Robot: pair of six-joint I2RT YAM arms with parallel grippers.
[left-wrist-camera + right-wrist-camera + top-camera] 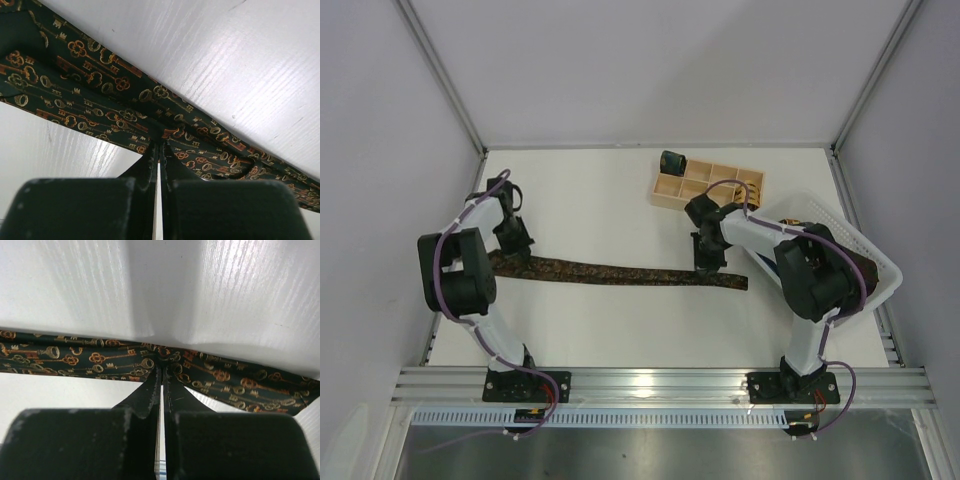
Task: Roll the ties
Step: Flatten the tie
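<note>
Left claw (159, 146) pinched tight on the tie (620, 272) near its broad left end, cloth puckered at the fingertips; the tie lies flat on the surface (600, 210), long axis running left to right across the middle and slanting a little toward me at the right end. The strip between the two grips looks near straight, no coil begun. Right claw (161, 371) likewise clamped on the fabric, just short of the right tip. I judge each arm owns one end, so any roll has to travel along that axis, one end carried toward the other. Beyond the right claw sits the wooden tray (665, 195); a dark green coil (672, 160) at its far left corner, in or beside it I cannot tell. The white basket (880, 262) stands at the right edge, something dark inside. Surface white, wood-grained; pale grey walls on three sides; metal rail (660, 385) along the near edge.
</note>
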